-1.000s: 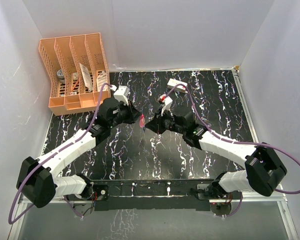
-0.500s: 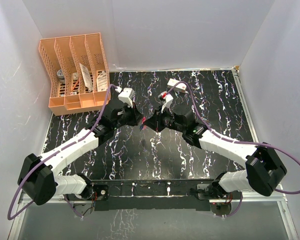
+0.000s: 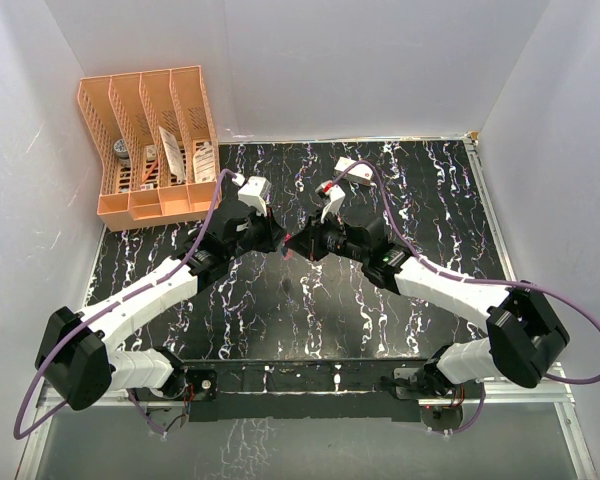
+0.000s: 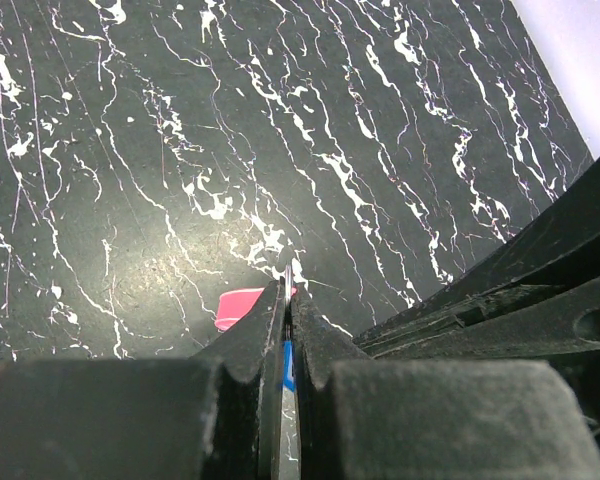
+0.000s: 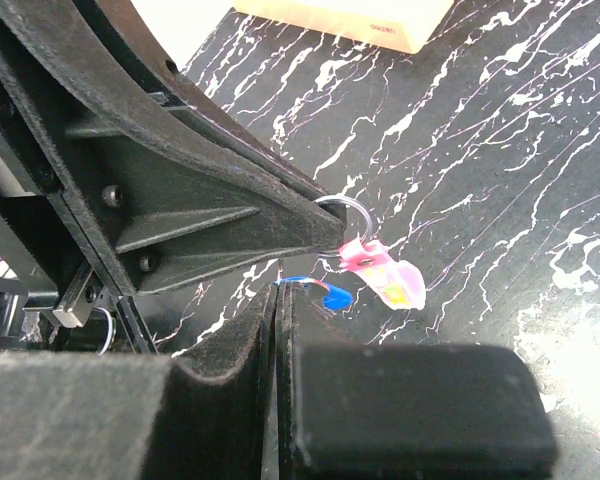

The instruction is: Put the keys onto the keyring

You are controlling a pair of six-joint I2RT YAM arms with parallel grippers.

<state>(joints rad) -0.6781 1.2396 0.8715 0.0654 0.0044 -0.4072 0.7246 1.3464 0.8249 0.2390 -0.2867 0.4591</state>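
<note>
My left gripper (image 3: 277, 241) and right gripper (image 3: 298, 243) meet tip to tip above the middle of the black marbled table. The left gripper (image 4: 286, 292) is shut on the thin silver keyring (image 5: 352, 200), which sticks out past its fingertips. A pink key (image 5: 388, 278) hangs from that ring and also shows in the left wrist view (image 4: 238, 303). The right gripper (image 5: 277, 295) is shut on the blue key (image 5: 332, 296), whose blue head lies just under the ring. Whether the blue key touches the ring cannot be told.
An orange file organiser (image 3: 150, 140) with small items stands at the back left corner. A white box (image 3: 352, 166) lies near the back edge behind the right arm. White walls close in the table on three sides.
The left wrist has turned and shifted right, and the right gripper has moved slightly left. The two tips now sit closer together, with the pink key between them.
</note>
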